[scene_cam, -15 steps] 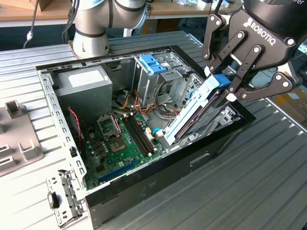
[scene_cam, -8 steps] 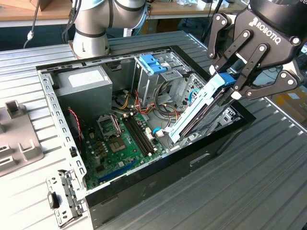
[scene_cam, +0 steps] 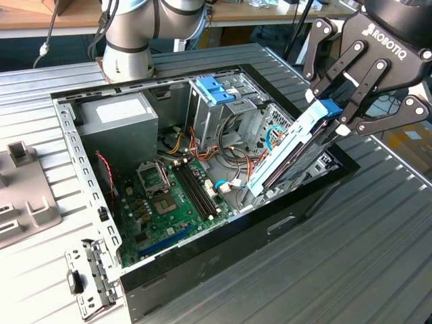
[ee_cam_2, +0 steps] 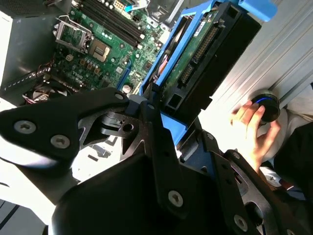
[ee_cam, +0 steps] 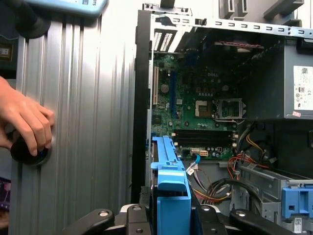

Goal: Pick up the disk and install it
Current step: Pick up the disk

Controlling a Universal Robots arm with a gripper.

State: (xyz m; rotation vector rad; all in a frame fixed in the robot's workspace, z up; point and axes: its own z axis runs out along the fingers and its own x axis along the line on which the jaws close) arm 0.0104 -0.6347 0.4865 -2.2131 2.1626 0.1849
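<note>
My gripper (scene_cam: pixel 335 116) is shut on the disk (scene_cam: pixel 287 156), a dark drive in a light-blue carrier, gripping it near its brighter blue end tab. The disk hangs steeply tilted over the open computer case (scene_cam: pixel 223 260), at the side on the exterior view's right. Its lower end dips inside the case beside the cables and the motherboard (scene_cam: pixel 172 202). In the second wrist view the disk (ee_cam_2: pixel 205 54) shows its connector side between my fingers (ee_cam_2: pixel 149 115). In the first wrist view the blue carrier (ee_cam: pixel 168 188) points into the case from my gripper (ee_cam: pixel 171 218).
Inside the case are a grey power supply (scene_cam: pixel 121 121), a metal drive cage with a blue latch (scene_cam: pixel 214 89) and loose cables (scene_cam: pixel 233 152). A person's hand (ee_cam: pixel 24 120) rests on a black knob on the ribbed table. Metal brackets (scene_cam: pixel 88 280) lie at the exterior view's left.
</note>
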